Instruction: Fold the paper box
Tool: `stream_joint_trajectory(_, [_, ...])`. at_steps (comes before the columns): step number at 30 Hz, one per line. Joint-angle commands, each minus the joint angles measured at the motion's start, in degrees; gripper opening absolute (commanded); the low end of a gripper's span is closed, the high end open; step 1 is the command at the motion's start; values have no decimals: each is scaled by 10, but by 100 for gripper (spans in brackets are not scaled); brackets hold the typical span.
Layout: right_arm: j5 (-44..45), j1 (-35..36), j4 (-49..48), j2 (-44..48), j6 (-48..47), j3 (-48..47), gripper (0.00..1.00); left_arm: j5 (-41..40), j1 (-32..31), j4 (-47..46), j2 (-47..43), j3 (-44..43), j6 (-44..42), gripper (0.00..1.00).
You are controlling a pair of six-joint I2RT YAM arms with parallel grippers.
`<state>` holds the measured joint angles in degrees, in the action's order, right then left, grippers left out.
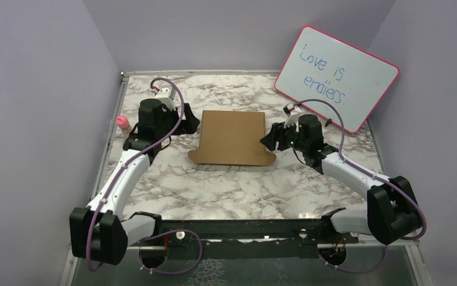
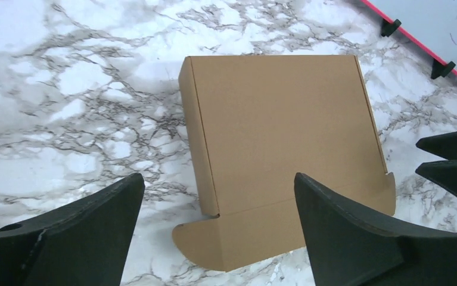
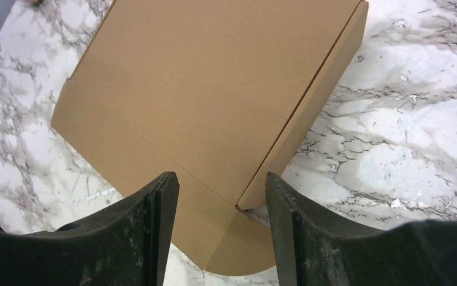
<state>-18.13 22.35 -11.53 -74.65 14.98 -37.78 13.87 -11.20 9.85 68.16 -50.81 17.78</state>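
Note:
The paper box [image 1: 232,137] is brown cardboard, lying in the middle of the marble table with its lid down and side walls up. Its front flap with rounded ears sticks out above the table toward the arms. My left gripper [image 1: 189,122] is open and empty, hovering just left of the box; the left wrist view shows the box [image 2: 285,137] between the fingers [image 2: 95,232]. My right gripper [image 1: 269,139] is open and empty at the box's right edge; the right wrist view shows the box's corner [image 3: 214,107] between the fingers [image 3: 160,226].
A pink-framed whiteboard [image 1: 336,76] with blue writing leans at the back right. A small pink-topped object [image 1: 123,123] stands at the table's left edge. Grey walls close in the left, back and right sides. A black rail [image 1: 243,229] runs along the near edge.

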Motion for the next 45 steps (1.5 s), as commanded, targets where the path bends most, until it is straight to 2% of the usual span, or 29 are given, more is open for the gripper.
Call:
stream_joint_trajectory(1, [-15,11,32,19,-45,-6,62,-32,14,55,-76,23,-80,99])
stream_joint_trajectory(6, [29,58,10,42,-106,5,64,-82,4,69,-179,65,-87,99])
stream_joint_trajectory(12, [82,160,-23,44,-205,9,64,-243,-41,73,-321,100,-97,99])
stream_joint_trajectory(15, [128,215,-32,35,-266,10,64,-281,-43,64,-368,119,-108,99])
stream_joint_trajectory(22, [177,305,-56,-3,-432,9,64,-269,-39,65,-364,118,-109,99])
stream_joint_trajectory(27, [178,339,-75,-30,-568,21,65,-248,-40,62,-384,126,-106,99])
stream_joint_trajectory(33, [216,377,-126,-59,-636,19,64,-239,-41,58,-397,130,-107,99])
stream_joint_trajectory(40, [259,426,-149,-144,-680,-10,64,-237,-43,57,-398,131,-108,99])
stream_joint_trajectory(42, [293,436,-185,-175,-694,-10,62,-237,-44,57,-397,131,-108,99])
stream_joint_trajectory(45, [364,447,-298,-214,-746,9,60,-239,-46,57,-395,131,-107,99])
